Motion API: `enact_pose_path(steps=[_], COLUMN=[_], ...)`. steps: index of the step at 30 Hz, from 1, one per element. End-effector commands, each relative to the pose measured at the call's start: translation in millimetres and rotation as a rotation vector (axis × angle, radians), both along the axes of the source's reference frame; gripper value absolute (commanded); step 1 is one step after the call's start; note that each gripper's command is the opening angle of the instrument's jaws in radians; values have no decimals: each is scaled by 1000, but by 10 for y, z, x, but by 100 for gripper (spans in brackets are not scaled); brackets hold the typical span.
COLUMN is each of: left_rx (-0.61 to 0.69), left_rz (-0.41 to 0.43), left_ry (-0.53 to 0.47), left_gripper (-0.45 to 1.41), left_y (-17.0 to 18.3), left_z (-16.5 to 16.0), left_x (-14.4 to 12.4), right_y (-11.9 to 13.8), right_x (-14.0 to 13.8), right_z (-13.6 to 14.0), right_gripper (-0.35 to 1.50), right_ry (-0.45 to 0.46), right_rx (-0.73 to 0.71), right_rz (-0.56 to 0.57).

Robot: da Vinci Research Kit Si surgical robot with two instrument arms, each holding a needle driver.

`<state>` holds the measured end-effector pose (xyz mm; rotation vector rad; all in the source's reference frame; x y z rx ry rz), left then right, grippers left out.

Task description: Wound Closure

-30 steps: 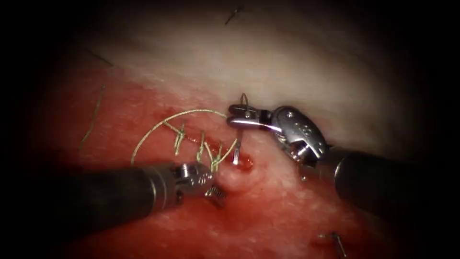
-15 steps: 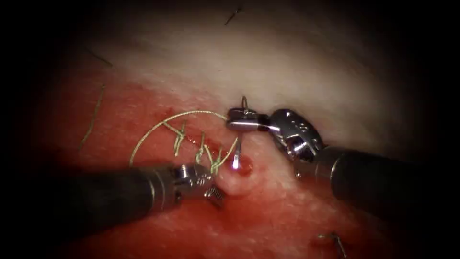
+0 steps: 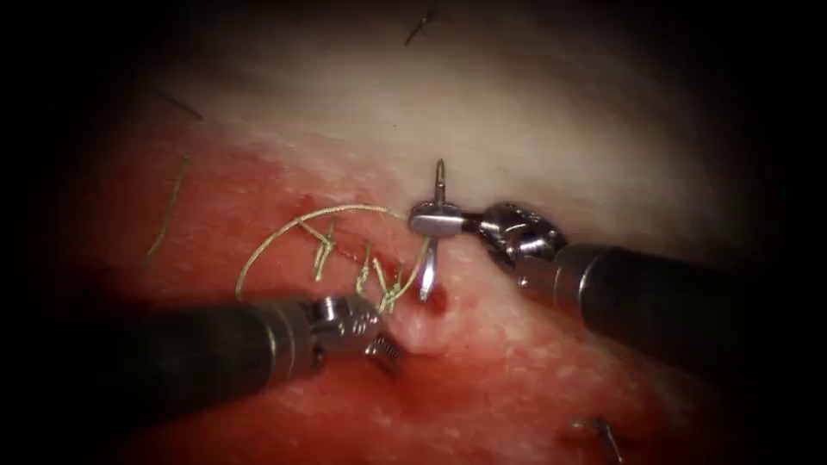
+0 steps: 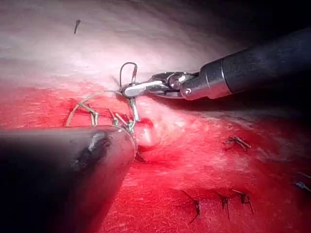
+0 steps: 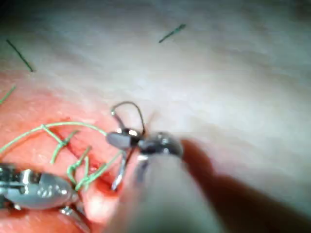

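Gripping the needle (image 3: 428, 258) mid-curve, right tool (image 3: 435, 222) holds it over tissue (image 3: 534, 112).

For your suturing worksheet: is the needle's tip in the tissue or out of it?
Cannot tell for certain. The right end effector grips the needle mid-curve; its tip reaches the red fluid at the tissue, where contact is unclear.

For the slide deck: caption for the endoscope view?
Right tool holds the needle, tip at the tissue; left tool sits beside the thread.

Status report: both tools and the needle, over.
Right tool shut on needle mid-curve, tip at the cut. Left tool sits left of it. Thread looped alongside.
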<state>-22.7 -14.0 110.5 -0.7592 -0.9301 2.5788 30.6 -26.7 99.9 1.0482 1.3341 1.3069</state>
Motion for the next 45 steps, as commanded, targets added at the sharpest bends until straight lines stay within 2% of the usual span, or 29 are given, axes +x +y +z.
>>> enact_pose_path(steps=[1, 4, 7, 25, 26, 27, 29, 30, 32, 33, 34, 35, 36, 38, 39, 43, 45], left_rx=[1, 1, 1, 1, 1, 1, 2, 0, -3, -1, -22, -36, -36, -47, -76, -109, -161], left_rz=[1, 1, 1, 2, 2, 2, 2, 2, 0, -5, 15, 29, 29, 39, 57, 77, 116], left_ry=[-2, -2, -2, -3, -3, -3, -3, -2, 0, 3, -13, -23, -23, -40, -77, -125, -177], left_gripper=[-3, -3, -3, -3, -3, -3, -3, -3, -3, -3, -3, -3, -3, -3, -3, -1, 7], left_y=[-1, -1, -1, -1, -1, -1, -1, 0, 1, 1, 3, 4, 4, 5, 7, 9, 13], left_z=[7, 7, 7, 6, 6, 6, 6, 5, 3, 1, -2, -5, -5, -9, -17, -26, -32], left_x=[-6, -6, -6, -4, -4, -4, -4, -4, -3, -3, -4, -4, -4, -6, -10, -12, -11], right_y=[-1, -11, -16, -29, -25, -25, -18, -14, -7, -5, -5, -5, -5, -2, 5, 8, 11], right_x=[10, 11, 14, 21, 18, 18, 15, 14, 13, 11, 4, 1, 1, -5, -19, -31, -36], right_z=[6, 1, -8, -20, -25, -25, -29, -30, -33, -34, -36, -37, -37, -37, -37, -35, -35], right_gripper=[-35, -35, -35, -35, -11, -11, 71, 106, 131, 131, 130, 128, 128, 130, 131, 135, 136], right_ry=[31, 79, 96, 177, 247, 247, 274, 268, 244, 236, 212, 198, 198, 178, 116, 28, -2], right_rx=[49, 239, 313, 415, 405, 405, 406, 393, 295, 257, 132, 69, 69, -27, -191, -296, -331], right_rz=[1, -7, -13, -1, 37, 37, 71, 84, 98, 99, 99, 101, 101, 102, 73, -24, -45])
